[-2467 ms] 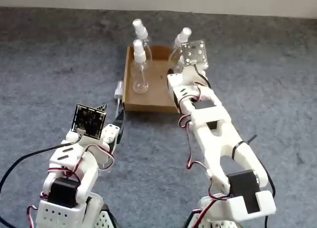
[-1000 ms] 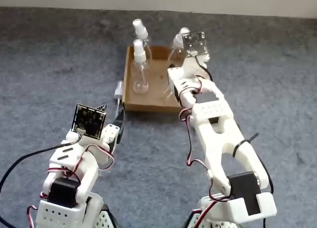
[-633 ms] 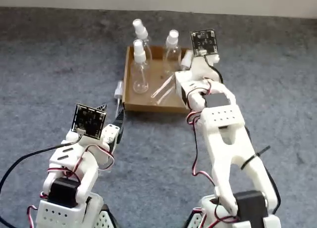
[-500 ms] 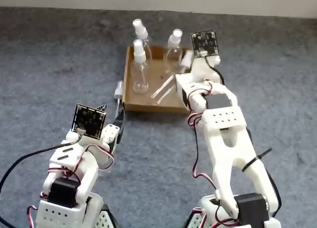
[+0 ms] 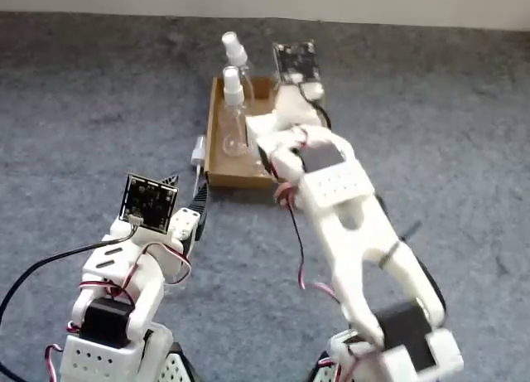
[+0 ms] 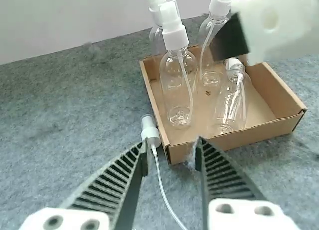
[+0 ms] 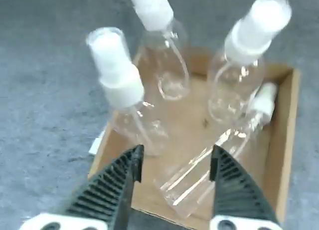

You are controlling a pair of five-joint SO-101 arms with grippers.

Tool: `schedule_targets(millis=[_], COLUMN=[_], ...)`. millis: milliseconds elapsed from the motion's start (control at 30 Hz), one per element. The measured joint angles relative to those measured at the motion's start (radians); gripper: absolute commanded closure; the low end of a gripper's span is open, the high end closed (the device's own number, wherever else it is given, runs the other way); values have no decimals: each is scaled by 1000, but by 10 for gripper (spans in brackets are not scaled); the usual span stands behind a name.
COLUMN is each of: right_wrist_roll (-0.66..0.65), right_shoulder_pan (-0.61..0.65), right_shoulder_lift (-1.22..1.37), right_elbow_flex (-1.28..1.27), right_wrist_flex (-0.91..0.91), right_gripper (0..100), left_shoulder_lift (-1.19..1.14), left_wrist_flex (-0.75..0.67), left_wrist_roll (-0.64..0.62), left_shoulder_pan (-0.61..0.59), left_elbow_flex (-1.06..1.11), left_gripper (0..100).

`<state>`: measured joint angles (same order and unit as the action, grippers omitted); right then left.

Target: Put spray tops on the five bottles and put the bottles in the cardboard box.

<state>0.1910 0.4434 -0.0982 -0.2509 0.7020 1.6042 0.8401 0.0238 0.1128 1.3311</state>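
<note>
**High view:** Since half a second ago the right arm point(image 5: 331, 183) has swung leftward. It now lies over the cardboard box point(image 5: 217, 154), covering bottles that were visible there before. The left arm point(image 5: 137, 266) is unmoved. A capped bottle point(image 5: 234, 108) stands in the box. A rear bottle point(image 5: 233, 50) stands just inside its far wall. A loose spray top point(image 5: 199, 150) lies on the carpet beside the box.

**Left wrist view:** The left gripper point(image 6: 170, 149) has its jaws moderately apart and holds nothing. The loose top's tube shows between them, just short of the box.

**Right wrist view:** The right gripper point(image 7: 175, 157) has its jaws wide and empty above the box. Below it a lying bottle point(image 7: 214, 155), top fitted, rests on the box floor beside an upright bottle point(image 7: 239, 65).
</note>
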Motion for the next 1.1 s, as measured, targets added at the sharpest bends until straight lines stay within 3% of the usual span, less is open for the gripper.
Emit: schedule_targets(millis=[200, 633, 1100], right_wrist_roll=[118, 137, 183], right_shoulder_pan=[-49, -68, -110], right_shoulder_lift=[296, 758, 885], right_elbow_flex=[344, 881, 1031], right_wrist_flex=[226, 532, 606], right_gripper=[767, 767, 768], left_shoulder_lift=[0, 0, 0], left_wrist_flex=[0, 0, 0], left_wrist_roll=[0, 0, 0], left_shoulder_pan=[0, 0, 0], left_elbow_flex=[0, 0, 0], left_gripper=[880, 881, 881])
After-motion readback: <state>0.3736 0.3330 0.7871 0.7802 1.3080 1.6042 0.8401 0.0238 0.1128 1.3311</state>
